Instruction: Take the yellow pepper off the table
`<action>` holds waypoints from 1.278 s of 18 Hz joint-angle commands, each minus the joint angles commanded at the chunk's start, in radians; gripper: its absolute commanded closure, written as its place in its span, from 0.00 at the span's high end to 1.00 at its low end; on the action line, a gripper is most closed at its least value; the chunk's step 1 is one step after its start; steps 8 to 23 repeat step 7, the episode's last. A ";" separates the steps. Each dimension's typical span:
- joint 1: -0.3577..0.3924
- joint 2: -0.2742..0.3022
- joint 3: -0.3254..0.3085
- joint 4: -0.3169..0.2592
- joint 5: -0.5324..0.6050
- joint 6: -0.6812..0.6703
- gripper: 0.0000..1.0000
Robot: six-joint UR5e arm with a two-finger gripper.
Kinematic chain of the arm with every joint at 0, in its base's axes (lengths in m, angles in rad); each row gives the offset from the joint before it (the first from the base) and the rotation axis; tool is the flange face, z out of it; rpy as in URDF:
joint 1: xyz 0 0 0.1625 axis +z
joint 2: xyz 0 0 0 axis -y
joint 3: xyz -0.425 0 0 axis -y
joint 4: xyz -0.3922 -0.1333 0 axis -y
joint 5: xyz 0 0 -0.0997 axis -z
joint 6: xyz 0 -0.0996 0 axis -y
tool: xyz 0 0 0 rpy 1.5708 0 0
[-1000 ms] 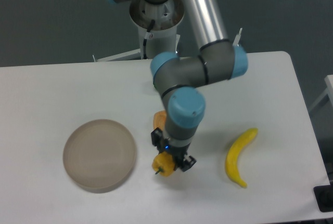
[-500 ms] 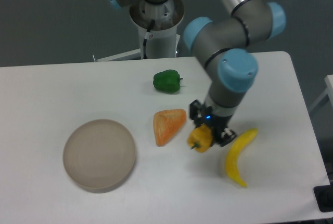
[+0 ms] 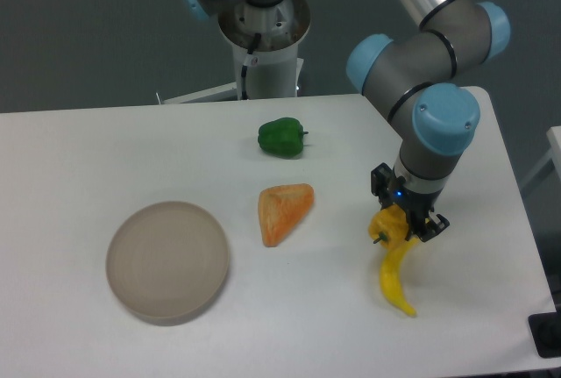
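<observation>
The yellow pepper (image 3: 387, 225) is small and lumpy with a short dark stem pointing left. It sits between the fingers of my gripper (image 3: 401, 218), which is shut on it at the right side of the white table (image 3: 131, 141). The pepper hangs directly over the upper end of the banana (image 3: 396, 274), so that end is hidden. I cannot tell how far above the tabletop the pepper is.
A green pepper (image 3: 281, 137) lies at the back centre. An orange wedge-shaped piece (image 3: 282, 211) lies in the middle. A round grey-beige plate (image 3: 167, 260) sits front left. The arm's base (image 3: 263, 36) stands behind the table's far edge. The table's right edge is close to the gripper.
My gripper has carried the yellow pepper to the right, from beside the plate, past the orange wedge, to above the banana's upper end. The green pepper and wedge came into view.
</observation>
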 joint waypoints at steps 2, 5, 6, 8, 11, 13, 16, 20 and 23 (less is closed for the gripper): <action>0.000 0.002 0.006 -0.011 0.002 0.026 0.06; -0.002 0.002 0.009 -0.015 0.000 0.028 0.06; -0.002 0.002 0.009 -0.015 0.002 0.028 0.06; -0.002 0.002 0.008 -0.015 0.002 0.028 0.06; -0.002 0.002 0.008 -0.015 0.002 0.028 0.06; -0.002 0.002 0.008 -0.015 0.002 0.028 0.06; -0.002 0.002 0.008 -0.015 0.002 0.028 0.06; -0.002 0.002 0.008 -0.015 0.002 0.028 0.06; -0.002 0.002 0.008 -0.015 0.002 0.028 0.06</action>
